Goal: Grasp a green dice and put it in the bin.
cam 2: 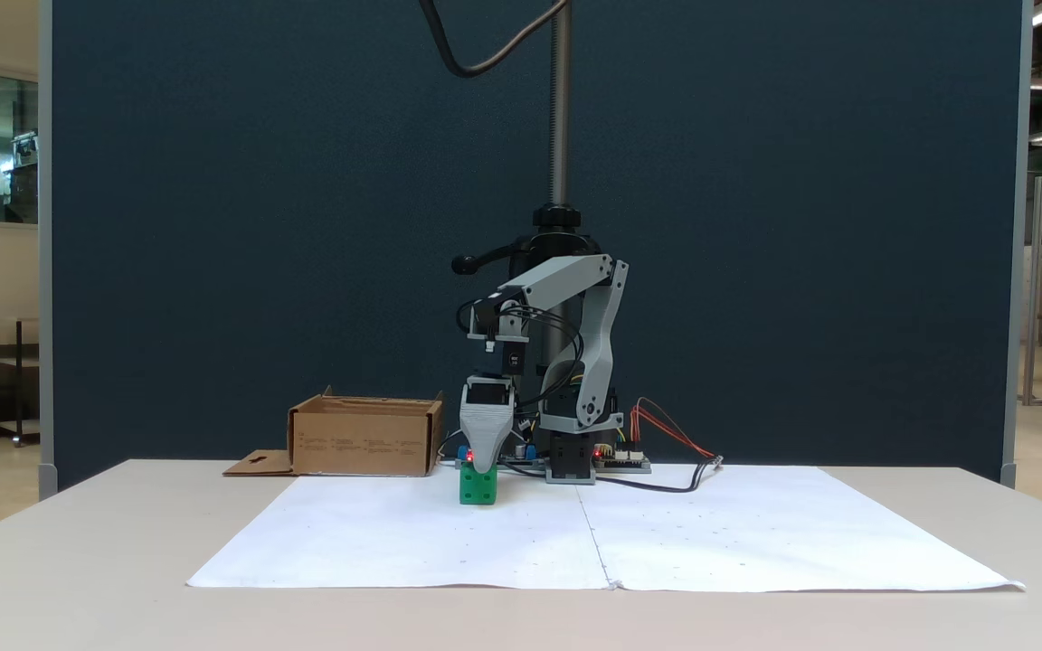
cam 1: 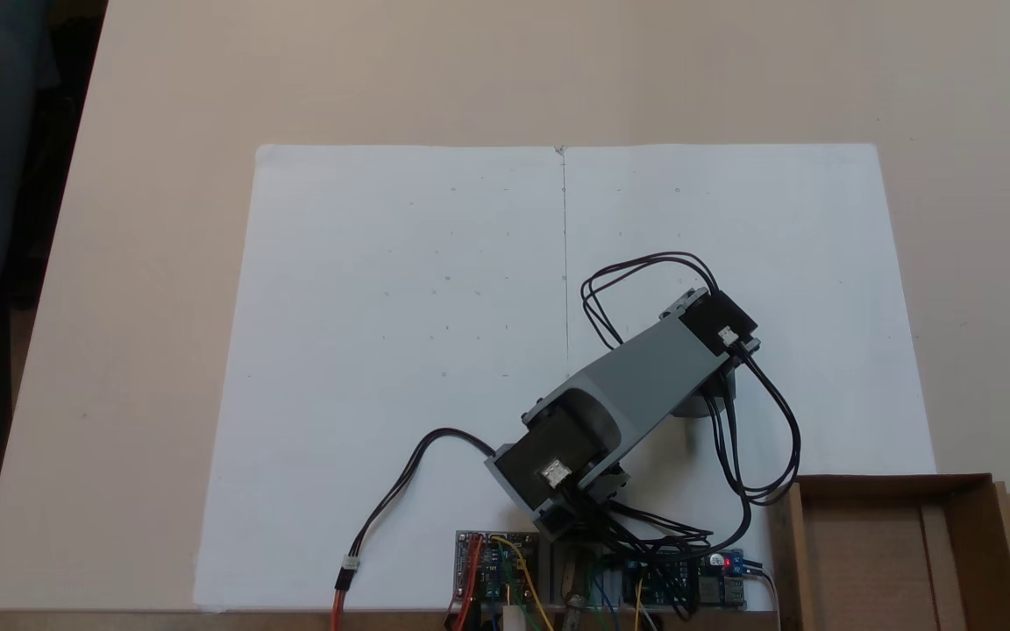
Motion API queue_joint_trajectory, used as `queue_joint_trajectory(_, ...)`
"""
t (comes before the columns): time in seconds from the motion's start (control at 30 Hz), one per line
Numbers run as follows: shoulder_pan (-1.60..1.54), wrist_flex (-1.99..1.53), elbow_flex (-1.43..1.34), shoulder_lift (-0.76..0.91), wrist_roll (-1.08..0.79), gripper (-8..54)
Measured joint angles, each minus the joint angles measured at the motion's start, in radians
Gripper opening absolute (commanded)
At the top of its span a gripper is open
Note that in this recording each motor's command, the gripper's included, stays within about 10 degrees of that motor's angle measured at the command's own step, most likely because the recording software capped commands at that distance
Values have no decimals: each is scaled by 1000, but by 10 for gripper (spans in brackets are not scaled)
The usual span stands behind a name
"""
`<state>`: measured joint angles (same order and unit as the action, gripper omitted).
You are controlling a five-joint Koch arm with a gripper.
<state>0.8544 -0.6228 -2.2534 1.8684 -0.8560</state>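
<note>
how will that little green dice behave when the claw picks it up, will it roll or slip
The small bright green plastic cube sits flat on the white paper sheet, so it probably won't roll. Its smooth-looking hard faces may slip or twist if pinched off-centre. It looks rigid and probably light. The grey claw stands right over it.

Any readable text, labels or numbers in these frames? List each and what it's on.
None can be read.
Bin: faint printed lines on the front wall, too small to read.
Circuit boards at the arm's base: markings too blurred to read.
White paper: only scattered small marks and a centre line, no legible characters.
Green dice: dark pips, no text.
</note>
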Motion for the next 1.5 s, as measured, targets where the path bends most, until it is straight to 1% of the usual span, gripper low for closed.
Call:
queue_joint_trajectory(0.47,17,67,0,-92,0,451)
queue_joint_trajectory(0.57,17,67,0,-92,0,454)
queue_joint_trajectory(0.77,17,75,-12,-109,0,422)
queue_joint_trajectory(1.5,17,110,-12,-163,0,413)
